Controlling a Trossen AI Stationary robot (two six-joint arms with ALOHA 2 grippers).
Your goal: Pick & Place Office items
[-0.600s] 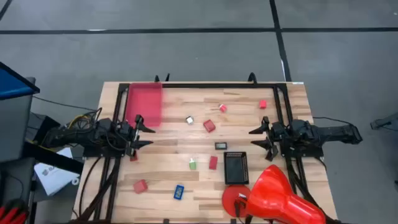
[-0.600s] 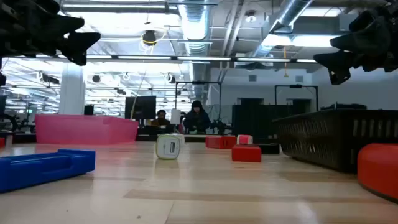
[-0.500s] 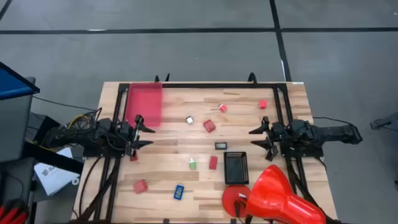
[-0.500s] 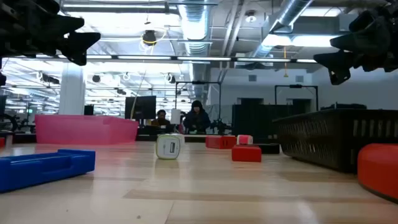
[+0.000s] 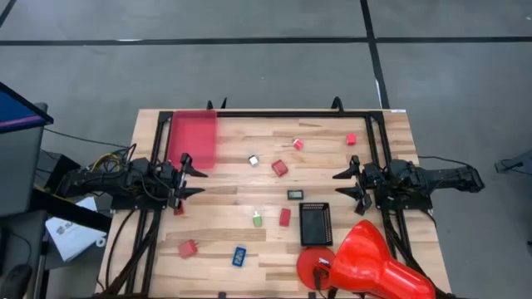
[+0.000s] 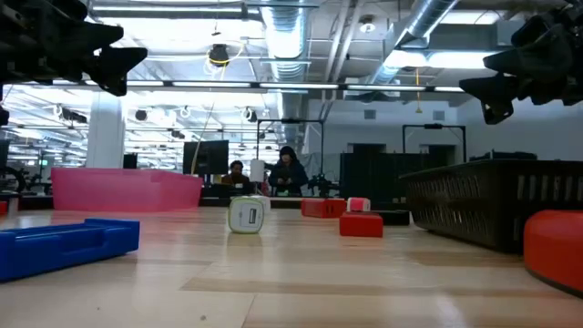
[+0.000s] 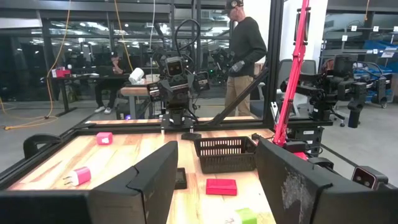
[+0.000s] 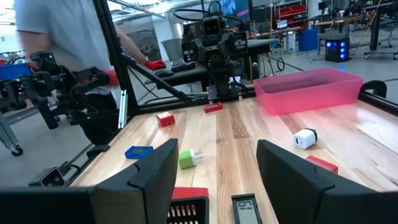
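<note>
The office items lie scattered on the wooden table: a white piece [image 5: 253, 160], red blocks [image 5: 279, 168] [image 5: 285, 217] [image 5: 188, 247], a small black piece [image 5: 295, 194], a green-white piece [image 5: 258, 219] and a blue piece [image 5: 239, 256]. My left gripper [image 5: 199, 183] hovers open above the table's left side, pointing level toward the right. My right gripper [image 5: 339, 184] hovers open above the right side, facing it. Nothing sits between either pair of fingers [image 7: 143, 180] [image 8: 292, 180]. In the low view both grippers [image 6: 118, 68] [image 6: 483, 91] hang well above the tabletop.
A pink bin [image 5: 193, 139] stands at the far left. A black mesh tray [image 5: 316, 223] and a big red cone-shaped object [image 5: 366, 266] sit near the front right. Small red pieces [image 5: 298, 144] [image 5: 351, 139] lie toward the far edge. A person [image 7: 245, 50] stands beyond the table.
</note>
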